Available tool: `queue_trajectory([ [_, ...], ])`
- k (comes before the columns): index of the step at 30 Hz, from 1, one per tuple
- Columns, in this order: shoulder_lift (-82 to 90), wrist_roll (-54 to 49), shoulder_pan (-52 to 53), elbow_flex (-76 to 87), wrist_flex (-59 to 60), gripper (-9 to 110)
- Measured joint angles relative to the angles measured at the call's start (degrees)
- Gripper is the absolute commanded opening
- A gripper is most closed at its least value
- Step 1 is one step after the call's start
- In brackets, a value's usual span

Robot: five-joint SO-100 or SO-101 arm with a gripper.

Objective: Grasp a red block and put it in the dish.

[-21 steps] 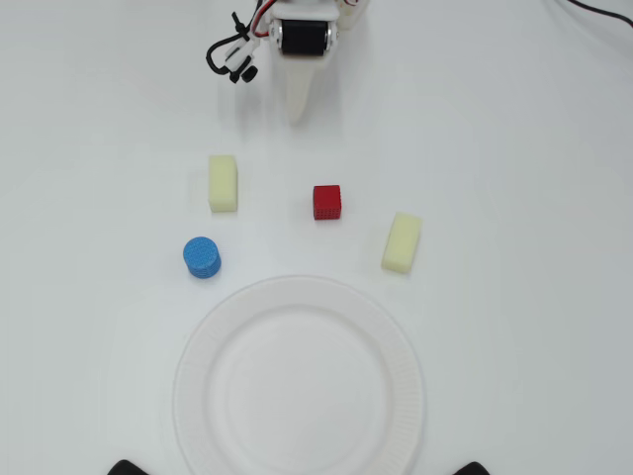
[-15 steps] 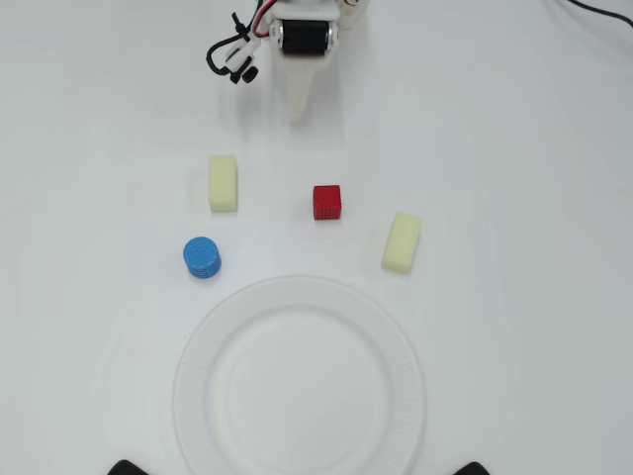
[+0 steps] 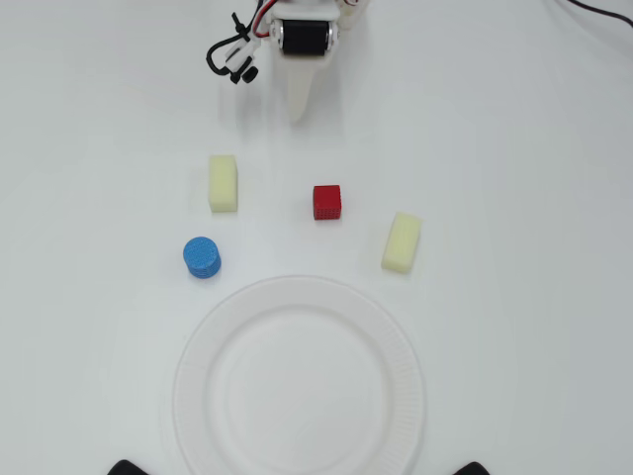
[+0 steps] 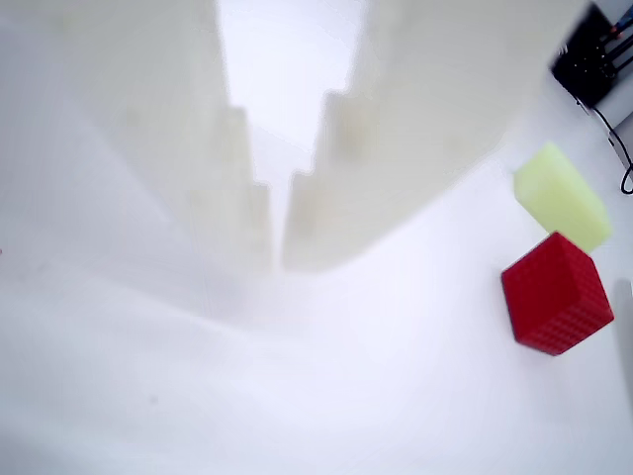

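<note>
The red block (image 3: 327, 202) sits on the white table, above the dish (image 3: 299, 396) in the overhead view. The dish is a large white paper plate at the bottom centre, with nothing in it. My gripper (image 3: 300, 111) is at the top centre, pointing down the picture, some way short of the red block and slightly left of it. Its jaws are shut with only a thin slit between them and hold nothing. In the wrist view the gripper (image 4: 280, 259) fills the upper middle, and the red block (image 4: 556, 294) lies off to the right.
Two pale yellow oblong blocks (image 3: 224, 182) (image 3: 402, 241) flank the red block; one shows in the wrist view (image 4: 561, 196). A blue cylinder (image 3: 202, 257) stands at the dish's upper left. Cables (image 3: 232, 54) hang beside the arm.
</note>
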Motion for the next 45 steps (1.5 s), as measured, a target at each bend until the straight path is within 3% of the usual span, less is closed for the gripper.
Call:
queue_trajectory([
  [8,0.00,-3.16,0.97,-0.44,0.00,0],
  [14,-2.11,-3.34,1.23,-9.93,0.62,0],
  [18,-20.04,-3.16,1.67,-20.74,-1.23,1],
  [34,-72.33,0.26,-7.65,-56.78,-3.52,34],
  [45,-87.71,2.29,-7.56,-59.77,-13.89,34],
])
